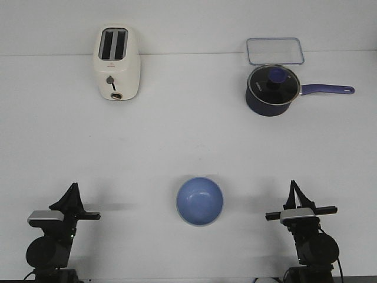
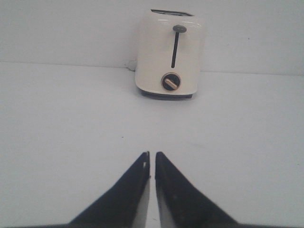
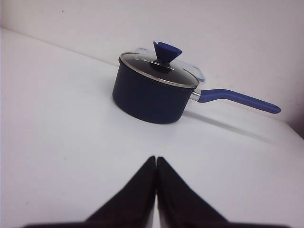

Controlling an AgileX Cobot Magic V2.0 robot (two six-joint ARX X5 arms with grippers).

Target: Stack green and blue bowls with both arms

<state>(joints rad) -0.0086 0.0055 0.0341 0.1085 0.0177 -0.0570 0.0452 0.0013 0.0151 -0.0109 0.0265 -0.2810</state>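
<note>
Bowl [image 1: 199,201], blue, sits bottom center holding nothing, saucepan [image 1: 270,90] upper right is lidded, left gripper [image 2: 152,159] and right gripper [image 3: 156,162] both pinched closed, holding nothing.

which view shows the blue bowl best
The front view: the blue bowl sits whole and unobstructed on the table, between the left gripper and the right gripper. Neither wrist view shows it; the left one sees the toaster, the right one the saucepan.
</note>
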